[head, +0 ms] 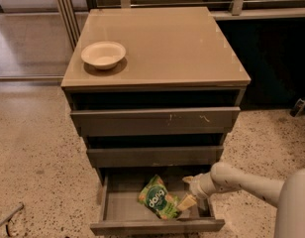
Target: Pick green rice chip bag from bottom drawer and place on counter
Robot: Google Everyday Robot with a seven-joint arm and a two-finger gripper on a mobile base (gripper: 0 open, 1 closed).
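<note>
The green rice chip bag (158, 197) lies tilted inside the open bottom drawer (157, 226), near its middle. My gripper (187, 200) reaches down into the drawer from the right on a white arm, its tan fingertips (185, 202) right beside the bag's right edge, touching or nearly so. The counter (172, 43) is the tan top of the cabinet, above the two upper drawers.
A white bowl (103, 54) stands on the counter's left side. The two upper drawers (155, 120) are pulled slightly out. A speckled floor surrounds the cabinet. A dark wall and rails lie behind and to the right.
</note>
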